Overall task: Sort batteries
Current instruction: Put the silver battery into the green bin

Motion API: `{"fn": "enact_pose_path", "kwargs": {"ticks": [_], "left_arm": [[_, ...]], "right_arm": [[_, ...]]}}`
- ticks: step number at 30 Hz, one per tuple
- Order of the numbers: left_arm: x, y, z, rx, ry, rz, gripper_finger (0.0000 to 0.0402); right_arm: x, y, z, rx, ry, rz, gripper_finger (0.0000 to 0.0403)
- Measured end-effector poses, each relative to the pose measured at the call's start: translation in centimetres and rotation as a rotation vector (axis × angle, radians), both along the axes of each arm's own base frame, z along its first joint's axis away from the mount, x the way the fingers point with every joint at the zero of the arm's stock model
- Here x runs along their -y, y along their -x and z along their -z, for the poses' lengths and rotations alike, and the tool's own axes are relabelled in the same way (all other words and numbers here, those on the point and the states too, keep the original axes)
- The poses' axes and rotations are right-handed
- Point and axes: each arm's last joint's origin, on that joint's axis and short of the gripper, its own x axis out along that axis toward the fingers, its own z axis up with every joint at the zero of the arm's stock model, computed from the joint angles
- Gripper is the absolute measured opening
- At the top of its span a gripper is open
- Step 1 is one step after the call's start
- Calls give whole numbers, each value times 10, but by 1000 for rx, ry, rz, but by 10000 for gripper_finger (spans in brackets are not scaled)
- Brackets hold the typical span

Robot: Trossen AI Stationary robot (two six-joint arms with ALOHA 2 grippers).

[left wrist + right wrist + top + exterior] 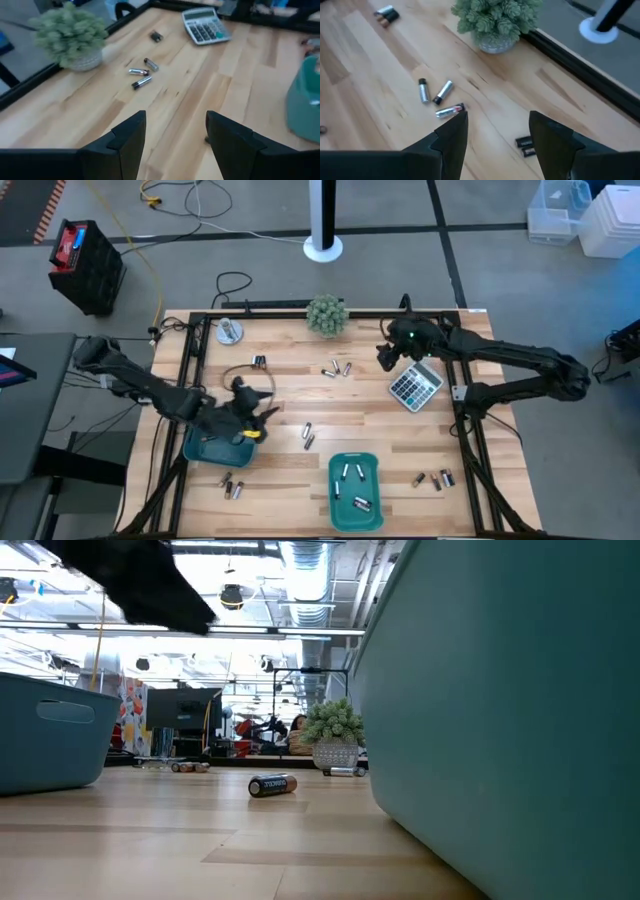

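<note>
Batteries lie scattered on the wooden table: a trio (337, 368) near the plant, a pair (260, 362) at the back left, two (308, 435) in the middle, and others at the front left (232, 485) and front right (435, 478). A few more batteries lie inside the middle teal tray (372, 502). My left gripper (255, 415) hovers open over the table just beyond the left teal tray (205, 448), holding nothing. My right gripper (383, 358) is open just right of the trio (437, 97), also holding nothing. In the left wrist view the left gripper (175, 120) points toward that trio (142, 75).
A small potted plant (327, 315) stands at the back centre. The grey calculator (415, 385) lies under the right arm. A round metal object (230, 331) sits at the back left corner. A black frame edges the table.
</note>
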Motion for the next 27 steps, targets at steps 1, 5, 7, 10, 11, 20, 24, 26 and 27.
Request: {"fn": "enact_pose_path", "kwargs": {"ticks": [1, 5, 7, 10, 11, 20, 24, 26, 27], "left_arm": [[-4, -7, 2, -8, -4, 10, 201], [-33, -37, 5, -83, -6, 112, 201], [-52, -49, 7, -138, -15, 142, 201], [-80, -65, 8, -192, -16, 207, 201], [-88, -70, 9, -206, -17, 233, 201], [-152, -124, 34, -390, -1, 337, 201], [-171, -147, 47, -485, -2, 346, 201], [-179, -158, 51, -509, -8, 348, 201], [-183, -162, 52, -524, -9, 348, 201]], "right_arm": [[1, 0, 0, 5, -2, -11, 223], [0, -1, -1, -7, 20, -89, 223], [-3, -2, 0, -13, 21, -169, 223], [-10, -5, -1, -16, 31, -278, 223], [-13, -7, 0, -19, 36, -303, 223], [-44, -16, -1, -27, 69, -486, 223], [-58, -15, -6, -10, 77, -544, 223], [-65, -13, -9, -2, 80, -572, 223], [-69, -12, -10, 5, 79, -584, 223]]}}
